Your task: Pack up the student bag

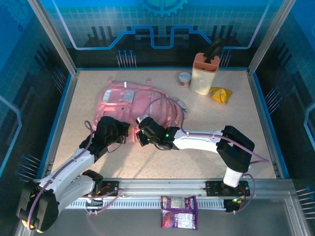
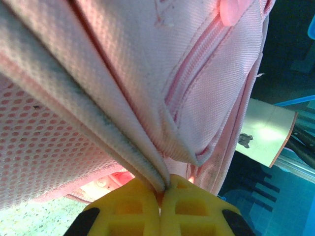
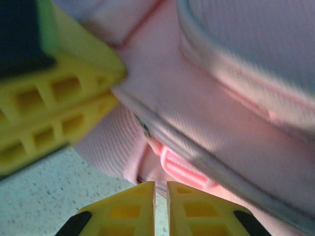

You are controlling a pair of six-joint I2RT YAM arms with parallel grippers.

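1 student bag (image 1: 142, 105) lies centre-left of the overhead frame on the worktop (image 1: 221, 128). The left fingers (image 2: 133, 209) pinch its grey edge trim. The right fingers (image 3: 130, 209) stand barely parted, empty. The purple packet (image 1: 178, 219) at bottom centre has unreadable print.
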